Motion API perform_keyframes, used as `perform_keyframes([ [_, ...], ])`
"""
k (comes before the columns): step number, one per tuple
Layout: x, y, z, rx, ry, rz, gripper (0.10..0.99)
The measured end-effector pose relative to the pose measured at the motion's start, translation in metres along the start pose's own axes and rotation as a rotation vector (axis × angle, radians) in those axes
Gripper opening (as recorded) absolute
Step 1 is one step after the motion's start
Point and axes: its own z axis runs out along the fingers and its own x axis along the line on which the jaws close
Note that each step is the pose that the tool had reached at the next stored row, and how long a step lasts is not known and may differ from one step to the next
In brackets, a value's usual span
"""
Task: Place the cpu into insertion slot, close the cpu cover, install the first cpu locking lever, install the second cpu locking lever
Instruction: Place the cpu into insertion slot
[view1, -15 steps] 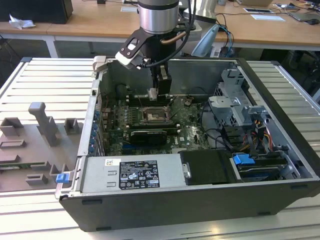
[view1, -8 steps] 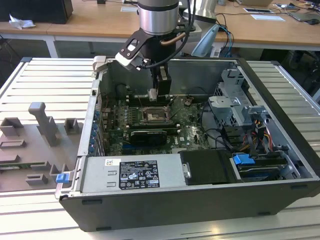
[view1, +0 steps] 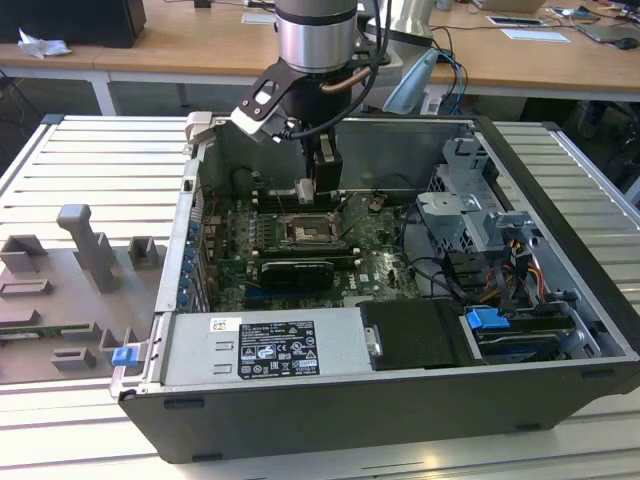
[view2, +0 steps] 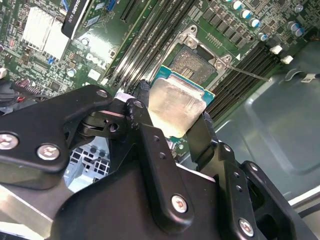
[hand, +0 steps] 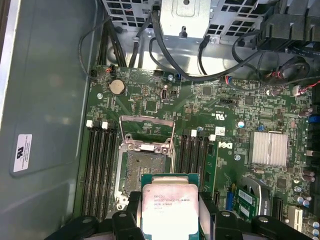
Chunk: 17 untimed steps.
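Black jointed fingers (view2: 150, 145) of the gripper (hand: 170, 215) sit closest in both wrist views. Its jaws are drawn in and pinch the cpu (hand: 169, 207), a small flat square chip with a pale silver-beige metal top on a green base, by two opposite edges. Chip is off the board, hanging between the fingertips just above the insertion slot (hand: 142, 172), the square black socket with a silvery metal border, which lies bare beneath and slightly ahead of the jaws. Further out from the jaws, past the slot, the cpu cover (hand: 146, 146), a thin silvery metal frame plate with a square window, is swung open; a thin silvery lever rod (view2: 247, 75) juts out alongside. Long narrow black memory slots (hand: 97, 165) flank the socket to either side of the jaws, all on the green motherboard (hand: 200, 100) inside the open dark grey computer case (view1: 400, 420). Risks, as I judge: an edge-only grip could let the chip slip or tilt; coming down offset or off-square would set a corner on the socket border or bend contacts; the open cover or lever could snag a finger. Orientation: metal top faces up toward the wrist, contact side down. Being square it has no true long axis. Its edges look roughly parallel to the socket's sides; any corner mark cannot be made out.
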Motion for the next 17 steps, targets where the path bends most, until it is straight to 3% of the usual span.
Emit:
perform_keyframes([
  [17,-0.0002,-0.0006,0.0072,0.0,0.0,0.0,0.541],
])
